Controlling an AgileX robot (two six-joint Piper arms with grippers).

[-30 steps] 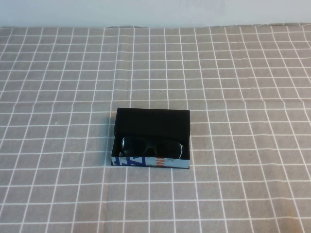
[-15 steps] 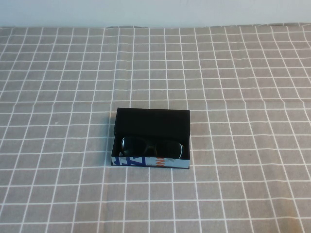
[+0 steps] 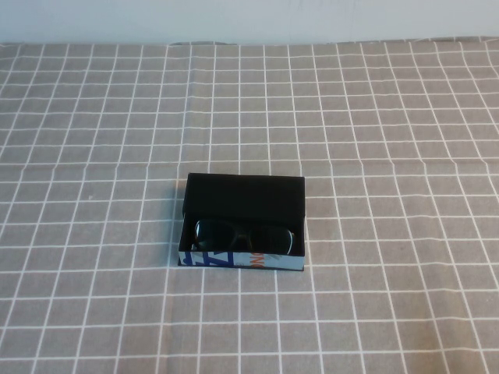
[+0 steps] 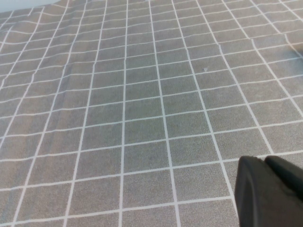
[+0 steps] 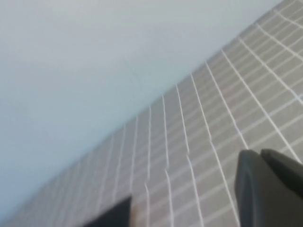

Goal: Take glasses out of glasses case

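The glasses case (image 3: 244, 199) lies a little left of the middle of the table in the high view, with its flat black lid slid back and its blue, white and orange front edge toward me. The black glasses (image 3: 243, 236) lie inside the open front part. Neither arm shows in the high view. My left gripper (image 4: 265, 161) is shut and empty over bare cloth, away from the case. My right gripper (image 5: 261, 155) is shut and empty, raised and tilted toward the back wall. A dark corner, likely the case (image 5: 115, 215), shows at the edge of the right wrist view.
A grey tablecloth with a white grid (image 3: 390, 140) covers the whole table. A pale wall (image 3: 249, 19) runs along the far edge. The cloth has slight folds (image 4: 57, 75) in the left wrist view.
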